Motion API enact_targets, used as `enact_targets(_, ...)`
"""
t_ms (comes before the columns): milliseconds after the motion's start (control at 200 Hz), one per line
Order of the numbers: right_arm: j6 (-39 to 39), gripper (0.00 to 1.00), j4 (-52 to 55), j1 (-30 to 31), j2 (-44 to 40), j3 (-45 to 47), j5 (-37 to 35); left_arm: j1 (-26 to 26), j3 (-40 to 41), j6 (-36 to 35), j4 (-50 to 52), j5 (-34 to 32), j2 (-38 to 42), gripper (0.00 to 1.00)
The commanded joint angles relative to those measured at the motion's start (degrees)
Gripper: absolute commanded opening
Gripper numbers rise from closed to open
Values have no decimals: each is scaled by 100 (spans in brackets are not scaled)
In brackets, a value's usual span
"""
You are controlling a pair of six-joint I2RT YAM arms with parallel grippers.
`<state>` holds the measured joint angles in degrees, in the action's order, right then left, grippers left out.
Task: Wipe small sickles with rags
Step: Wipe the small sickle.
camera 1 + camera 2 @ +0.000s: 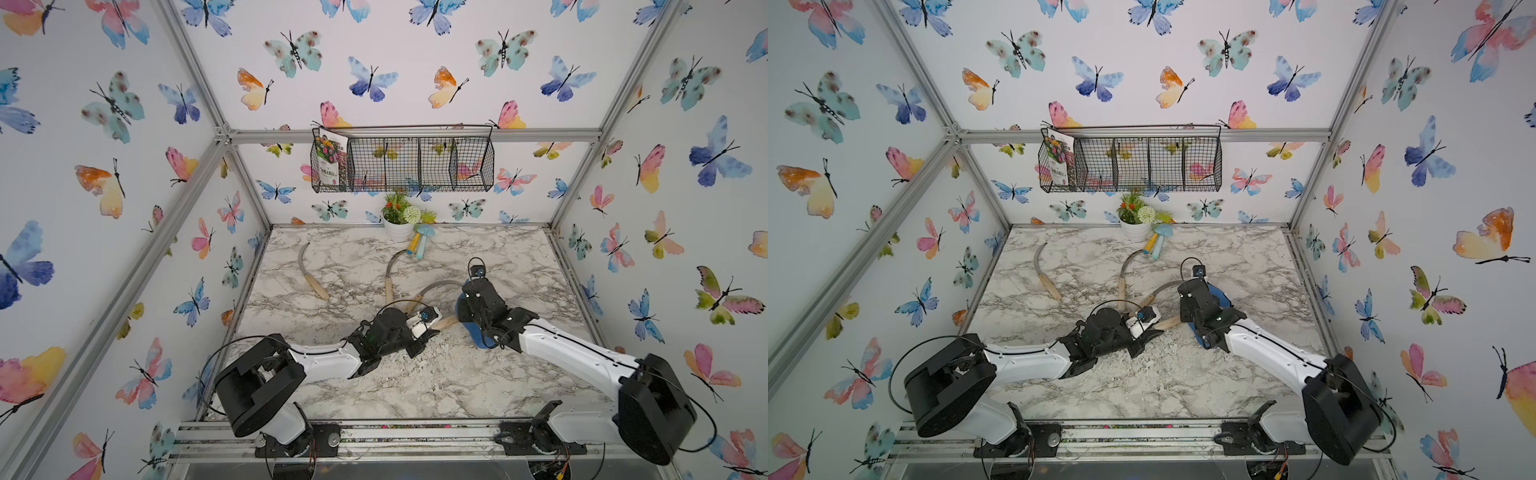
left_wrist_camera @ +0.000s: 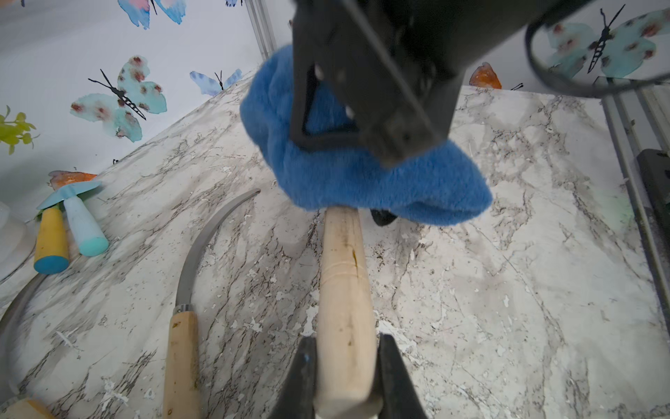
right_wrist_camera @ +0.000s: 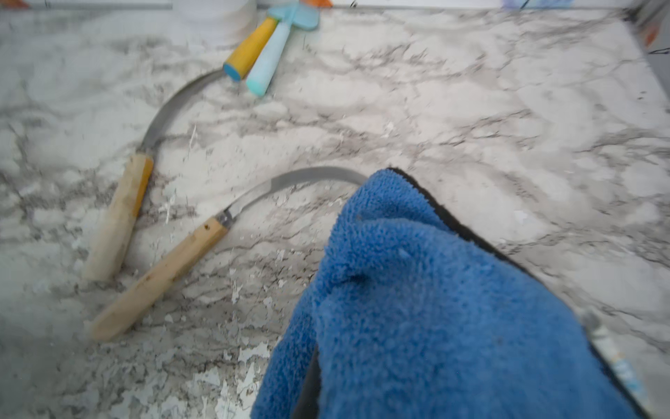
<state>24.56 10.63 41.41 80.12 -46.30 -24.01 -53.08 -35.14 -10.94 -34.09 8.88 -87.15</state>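
- Four small sickles (image 1: 1121, 291) were my count, read from the left of the frame. The far-left sickle (image 1: 316, 286) lay alone on the marble table (image 1: 457, 382), left of centre and well apart from the others.
- Near the middle of the frame, the middle sickle (image 1: 389, 291) lay with its blade tip close to the yellow and blue toys (image 1: 422, 245). The third sickle (image 1: 417, 300) lay near it, blade arching toward the right arm.
- Just below those, the left gripper (image 2: 348, 339) was closed on the butt end of the held sickle (image 2: 342, 275), with one jaw tight against each side of the wooden handle.
- Right of centre, the right gripper (image 2: 366, 141) was clamped fully shut on a bunched fold of the blue rag (image 2: 380, 185). The cloth draped over the far end of that handle and hid the blade from me.
- I judged the sickles light and rigid, each with a thin, slippery blade and a keen inner edge. The handle looked like the only sensible place to hold one, far enough back to leave the metal free.
- I judged the rag soft and thick, apt to sag and fold over itself. A pinch on a gathered bunch suited it, with loose cloth left below to wrap the blade.
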Motion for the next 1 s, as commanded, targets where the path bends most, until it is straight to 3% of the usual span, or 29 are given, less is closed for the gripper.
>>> enact_targets(0, -242, 2, -121, 193, 348, -100, 6, 43, -154, -27, -8, 81, -90, 0)
enact_targets(165, -247, 2, -391, 380, 264, 146, 241, 68, -195, -6, 17, 74, -142, 0)
enact_targets(405, -351, 2, -1548, 482, -767, 1086, 1952, 118, -239, 27, 33, 95, -219, 0)
enact_targets(696, -234, 2, -2091, 654, -871, 1459, 2902, 148, -262, 44, 51, 157, -234, 0)
enact_targets(776, -149, 2, -2111, 650, -844, 1516, 2760, 145, -267, 55, 57, 169, -232, 0)
enact_targets(906, 198, 2, -1725, 611, -755, 1527, 1588, 144, -222, 52, 39, 174, -171, 0)
enact_targets(996, 378, 2, -1396, 372, -667, 1508, 1258, 144, -196, 57, 28, 182, -131, 0)
